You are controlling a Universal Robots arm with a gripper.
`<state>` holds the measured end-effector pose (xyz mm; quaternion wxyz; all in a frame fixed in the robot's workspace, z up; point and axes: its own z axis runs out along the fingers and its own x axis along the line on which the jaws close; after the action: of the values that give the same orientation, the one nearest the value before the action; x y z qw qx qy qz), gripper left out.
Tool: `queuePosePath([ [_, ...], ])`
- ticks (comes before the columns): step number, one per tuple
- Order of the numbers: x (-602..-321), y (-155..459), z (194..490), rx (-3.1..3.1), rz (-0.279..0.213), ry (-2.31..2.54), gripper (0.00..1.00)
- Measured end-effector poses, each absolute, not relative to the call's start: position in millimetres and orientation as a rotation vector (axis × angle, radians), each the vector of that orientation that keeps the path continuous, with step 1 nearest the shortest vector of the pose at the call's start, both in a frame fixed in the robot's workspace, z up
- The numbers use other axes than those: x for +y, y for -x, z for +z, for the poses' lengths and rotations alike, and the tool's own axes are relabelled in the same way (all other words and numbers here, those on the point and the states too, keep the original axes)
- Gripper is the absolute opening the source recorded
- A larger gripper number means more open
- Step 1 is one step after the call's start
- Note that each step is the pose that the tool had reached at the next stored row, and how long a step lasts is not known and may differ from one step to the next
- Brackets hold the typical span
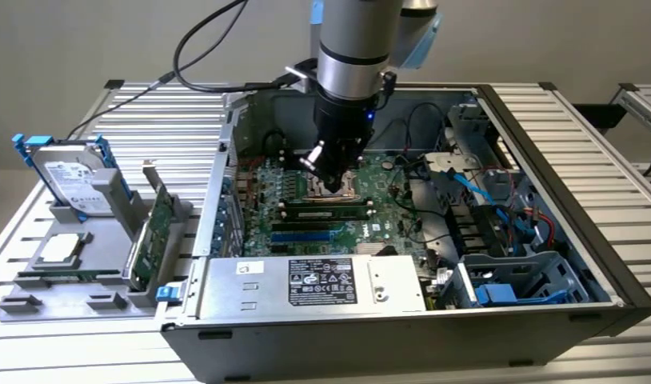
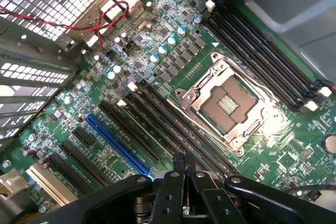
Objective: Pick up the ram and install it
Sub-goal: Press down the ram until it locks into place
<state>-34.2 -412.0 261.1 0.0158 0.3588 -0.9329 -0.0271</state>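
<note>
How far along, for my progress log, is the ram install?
Done, apparently: the long thin green ram stick sits slotted into the green motherboard. In hand: nothing; the shut black gripper hangs near the silver processor socket. Left: full seating cannot be judged.

One open computer case [image 1: 581, 240], one motherboard [image 1: 347, 216], one hard drive [image 1: 75, 180], one expansion card [image 1: 155, 232].
</note>
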Motion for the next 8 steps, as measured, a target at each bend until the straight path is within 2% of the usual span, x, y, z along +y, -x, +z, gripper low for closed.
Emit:
queuePosePath([
  [8, -412.0, 34.2, 261.0, -2.958, -0.083, -0.963, 0.11],
])
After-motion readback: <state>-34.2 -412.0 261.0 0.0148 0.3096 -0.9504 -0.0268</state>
